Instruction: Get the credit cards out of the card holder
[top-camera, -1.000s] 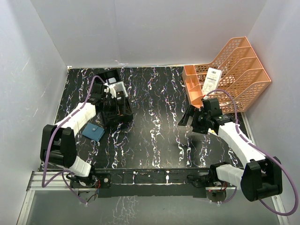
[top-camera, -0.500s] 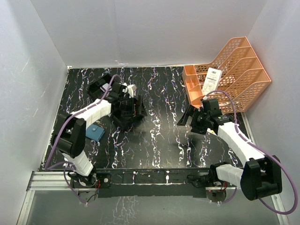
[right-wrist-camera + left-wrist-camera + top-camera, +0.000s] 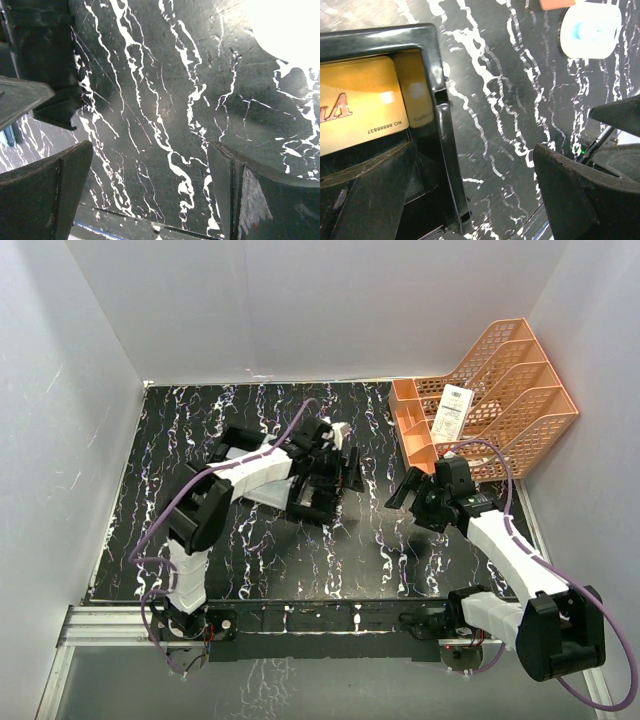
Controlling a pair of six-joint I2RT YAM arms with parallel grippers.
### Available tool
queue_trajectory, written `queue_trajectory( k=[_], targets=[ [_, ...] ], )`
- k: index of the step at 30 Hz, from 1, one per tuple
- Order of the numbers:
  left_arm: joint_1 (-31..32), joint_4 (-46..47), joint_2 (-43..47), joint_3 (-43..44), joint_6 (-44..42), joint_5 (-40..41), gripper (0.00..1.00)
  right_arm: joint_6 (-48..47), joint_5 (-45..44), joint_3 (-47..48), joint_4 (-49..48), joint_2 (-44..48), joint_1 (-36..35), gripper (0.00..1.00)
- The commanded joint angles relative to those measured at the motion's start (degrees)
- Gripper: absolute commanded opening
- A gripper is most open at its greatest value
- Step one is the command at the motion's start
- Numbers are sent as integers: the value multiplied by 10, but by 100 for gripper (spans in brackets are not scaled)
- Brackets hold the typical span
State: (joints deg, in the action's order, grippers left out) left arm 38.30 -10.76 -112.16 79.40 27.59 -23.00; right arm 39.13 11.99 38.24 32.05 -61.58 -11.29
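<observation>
A gold credit card (image 3: 355, 112) lies in a compartment of the black tray (image 3: 440, 125). My left gripper (image 3: 475, 165) is open and straddles the tray's wall, with one finger (image 3: 375, 195) inside the tray and the other outside over the table. In the top view it (image 3: 335, 478) hangs over the tray (image 3: 305, 505) at mid-table. The teal card holder does not show in the top view; my left arm covers its spot. My right gripper (image 3: 402, 490) is open and empty above bare table (image 3: 150, 165).
An orange file rack (image 3: 500, 380) stands at the back right with a white barcoded slip (image 3: 455, 410) on it. A white and light-blue oval case (image 3: 590, 30) lies on the table beyond the tray. White walls close in the table on three sides.
My left arm has swung right from the back left to mid-table, and the black tray has moved right with it. The teal card holder has gone from view. My right gripper has barely moved.
</observation>
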Motion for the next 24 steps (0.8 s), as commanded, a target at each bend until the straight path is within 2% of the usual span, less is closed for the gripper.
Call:
queue_trajectory(
  k=[1,8,14,19,24],
  targets=[
    [35,1,-29,74,22,-4,99,23,-64,3,-16,31,-1,98],
    [60,-10,-82,164,36,-1,99,38,-138,31,28,40,-1,98],
    [60,-39,-50,196,19,24,99,7,-95,46,14,52,-1,98],
    [60,-64,35,151,-4,96,99,-7,26,40,-57,58,-1,98],
    [32,-86,162,50,-18,161,99,-26,45,72,-65,-4,-13,98]
  ],
)
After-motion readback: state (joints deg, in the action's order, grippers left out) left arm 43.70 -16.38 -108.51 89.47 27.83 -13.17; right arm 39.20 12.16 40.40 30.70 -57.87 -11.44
